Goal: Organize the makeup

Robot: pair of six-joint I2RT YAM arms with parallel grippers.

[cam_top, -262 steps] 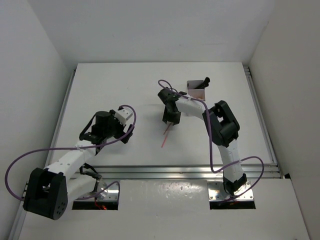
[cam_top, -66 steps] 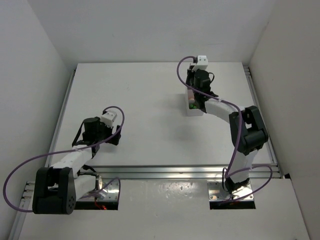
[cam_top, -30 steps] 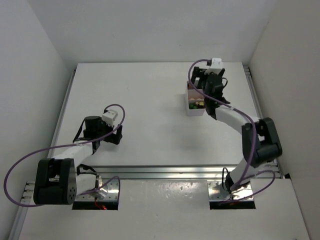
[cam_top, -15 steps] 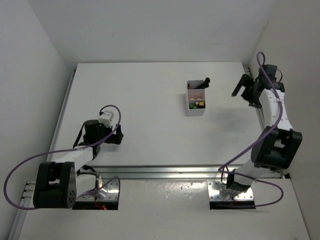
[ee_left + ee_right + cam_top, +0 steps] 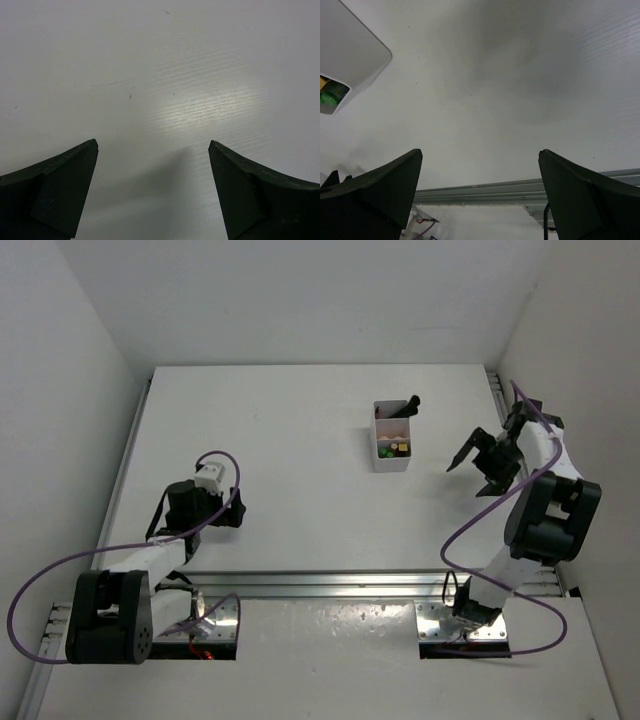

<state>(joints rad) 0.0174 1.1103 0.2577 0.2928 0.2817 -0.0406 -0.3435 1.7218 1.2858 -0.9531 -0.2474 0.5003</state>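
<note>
White tabletop (image 5: pixel 280 420) is stretching between plain white walls, with an aluminium rail (image 5: pixel 350 585) running along its near edge. Toward 1 o'clock of the table's middle, the white box (image 5: pixel 392 467) is sitting with its long axis running 12 to 6. The makeup (image 5: pixel 393 449) is lying inside it: a green bottle (image 5: pixel 384 451) is resting near the 6 o'clock end, and a black brush (image 5: pixel 408 405) is poking out of the far end, leaning toward 1 o'clock. The right gripper (image 5: pixel 471 474) is hovering at 4 o'clock of the box, well apart from it, fingers spread wide. The left gripper (image 5: pixel 152 147) is hanging low at 8 o'clock, its jaws likewise apart.
</note>
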